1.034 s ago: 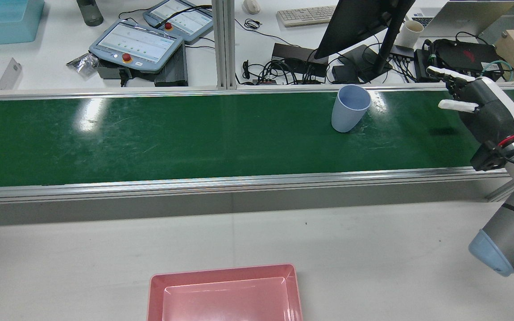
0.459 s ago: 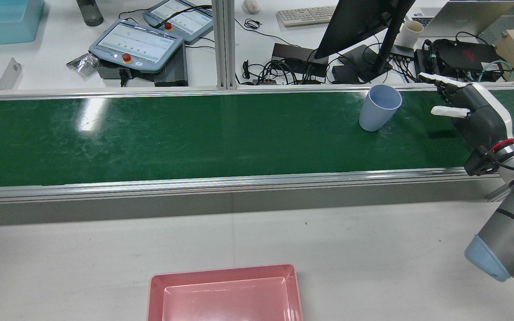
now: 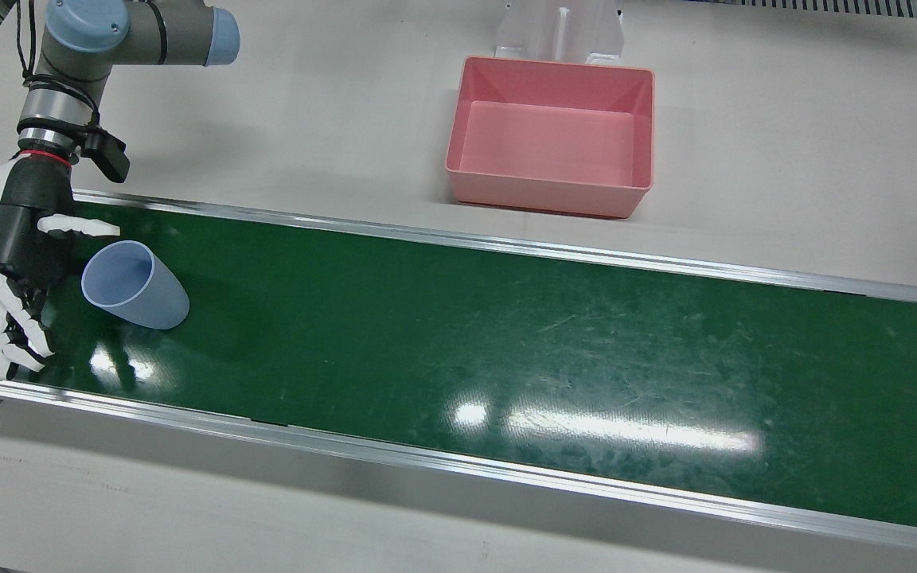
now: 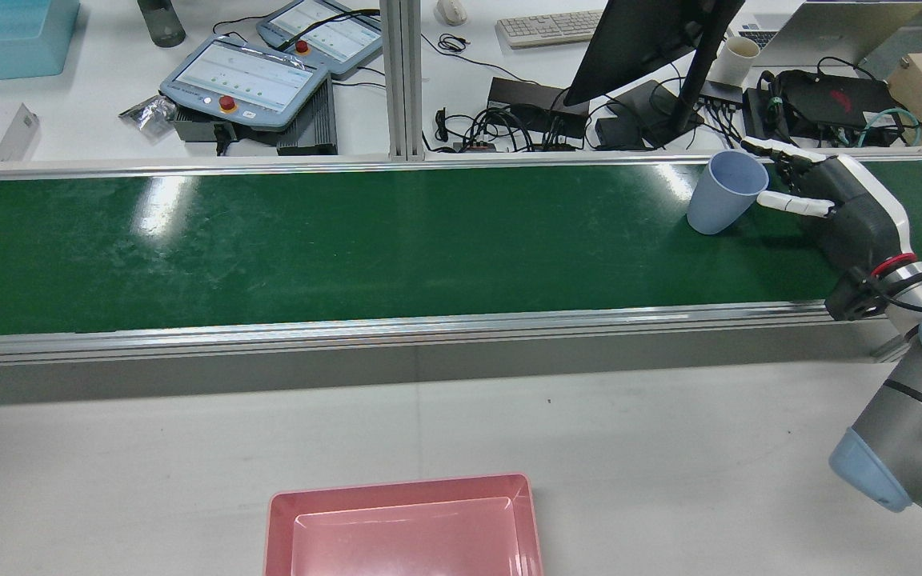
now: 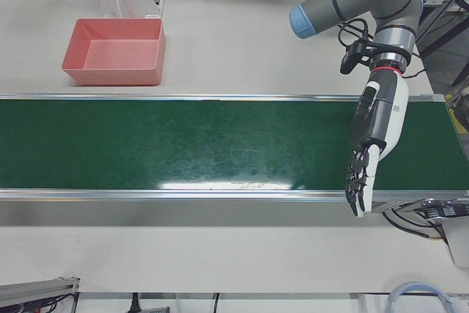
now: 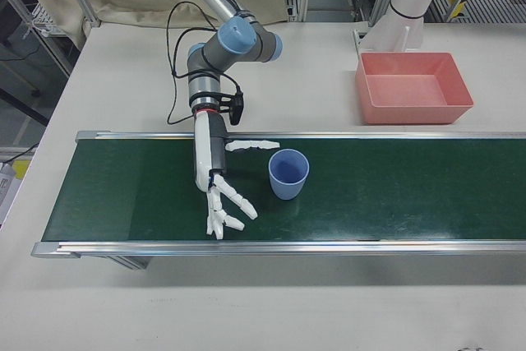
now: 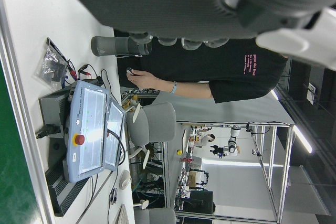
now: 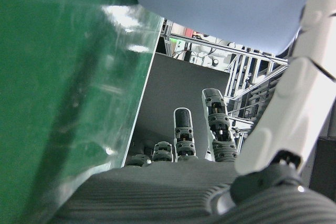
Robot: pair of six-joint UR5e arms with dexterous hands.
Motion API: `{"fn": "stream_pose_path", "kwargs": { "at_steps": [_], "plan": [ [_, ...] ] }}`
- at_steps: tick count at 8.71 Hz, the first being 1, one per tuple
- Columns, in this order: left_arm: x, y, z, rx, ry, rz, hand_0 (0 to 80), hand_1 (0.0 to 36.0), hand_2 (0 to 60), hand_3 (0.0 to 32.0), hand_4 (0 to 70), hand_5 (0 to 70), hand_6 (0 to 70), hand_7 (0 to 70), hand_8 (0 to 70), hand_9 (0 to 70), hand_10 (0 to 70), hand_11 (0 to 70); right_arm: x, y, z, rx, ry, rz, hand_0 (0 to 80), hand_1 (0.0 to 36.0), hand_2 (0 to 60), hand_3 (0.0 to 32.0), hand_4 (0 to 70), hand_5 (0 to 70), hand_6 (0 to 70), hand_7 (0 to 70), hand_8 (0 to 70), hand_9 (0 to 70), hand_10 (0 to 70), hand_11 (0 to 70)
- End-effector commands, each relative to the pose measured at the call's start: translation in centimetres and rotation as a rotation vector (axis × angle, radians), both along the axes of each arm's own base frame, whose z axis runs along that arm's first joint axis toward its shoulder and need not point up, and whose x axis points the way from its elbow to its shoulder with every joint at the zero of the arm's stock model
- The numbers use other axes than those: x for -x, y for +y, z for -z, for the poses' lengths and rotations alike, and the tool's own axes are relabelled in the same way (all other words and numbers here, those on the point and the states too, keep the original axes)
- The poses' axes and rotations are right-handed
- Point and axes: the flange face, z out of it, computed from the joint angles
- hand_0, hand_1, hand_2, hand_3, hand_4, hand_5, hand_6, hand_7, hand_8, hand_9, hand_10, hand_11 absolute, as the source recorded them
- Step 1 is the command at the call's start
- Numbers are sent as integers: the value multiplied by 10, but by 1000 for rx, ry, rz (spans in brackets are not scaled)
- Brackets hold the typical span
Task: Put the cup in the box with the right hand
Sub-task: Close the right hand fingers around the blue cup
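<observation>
A light blue cup (image 4: 725, 194) stands upright on the green conveyor belt (image 4: 349, 240), near its right end in the rear view. My right hand (image 4: 837, 210) is open beside it, low over the belt. Its thumb reaches along the cup's near side and its fingers (image 4: 767, 146) along the far side. Contact is unclear. The front view shows the cup (image 3: 136, 288) just right of the hand (image 3: 19, 255); the right-front view shows the cup (image 6: 288, 174) and the hand (image 6: 215, 177) too. The right hand view shows the cup (image 8: 226, 3) close. My left hand (image 5: 374, 133) is open and empty over the belt's other end.
The empty pink box (image 4: 401, 486) sits on the white table on the robot's side of the belt, about midway along it; it also shows in the front view (image 3: 548, 194). Teach pendants (image 4: 245, 80), cables and a monitor (image 4: 637, 40) lie beyond the belt's far rail.
The cup has travelled right along the belt up to my right hand. The right hand has lowered and shifted a little left toward it, staying open.
</observation>
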Motion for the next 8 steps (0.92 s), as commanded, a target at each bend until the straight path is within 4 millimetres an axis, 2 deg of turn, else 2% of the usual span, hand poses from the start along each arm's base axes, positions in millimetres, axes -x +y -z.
{"fn": "stream_pose_path", "kwargs": {
  "at_steps": [1, 3, 4, 5, 6, 7, 8],
  "plan": [
    [-1, 0, 0, -2, 0, -1, 0, 0, 0, 0, 0, 0, 0, 0, 0, 0, 0, 0, 4, 1, 1, -1, -8, 8, 474, 70, 22, 0, 124, 30, 69, 329, 14, 89, 0, 0],
    [0, 0, 0, 0, 0, 0, 0, 0, 0, 0, 0, 0, 0, 0, 0, 0, 0, 0, 4, 2, 5, -7, -14, 10, 478, 84, 26, 0, 124, 33, 71, 331, 14, 88, 0, 0],
    [0, 0, 0, 0, 0, 0, 0, 0, 0, 0, 0, 0, 0, 0, 0, 0, 0, 0, 9, 2, 5, -5, -29, 18, 481, 88, 0, 0, 132, 35, 72, 323, 15, 82, 0, 0],
    [0, 0, 0, -2, 0, 0, 0, 0, 0, 0, 0, 0, 0, 0, 0, 0, 0, 0, 12, 4, 6, -3, -48, 21, 498, 144, 90, 0, 132, 47, 77, 336, 9, 71, 0, 0],
    [0, 0, 0, 0, 0, 0, 0, 0, 0, 0, 0, 0, 0, 0, 0, 0, 0, 0, -1, 4, 12, -9, -70, -68, 509, 274, 485, 0, 151, 68, 140, 630, 68, 200, 9, 28],
    [0, 0, 0, -2, 0, 0, 0, 0, 0, 0, 0, 0, 0, 0, 0, 0, 0, 0, 0, 5, 13, -7, -75, -75, 521, 236, 454, 0, 297, 106, 335, 700, 400, 650, 161, 250],
    [0, 0, 0, -2, 0, 0, 0, 0, 0, 0, 0, 0, 0, 0, 0, 0, 0, 0, 6, 6, 14, -9, -77, -62, 549, 238, 538, 0, 471, 185, 455, 700, 700, 700, 479, 683]
  ]
}}
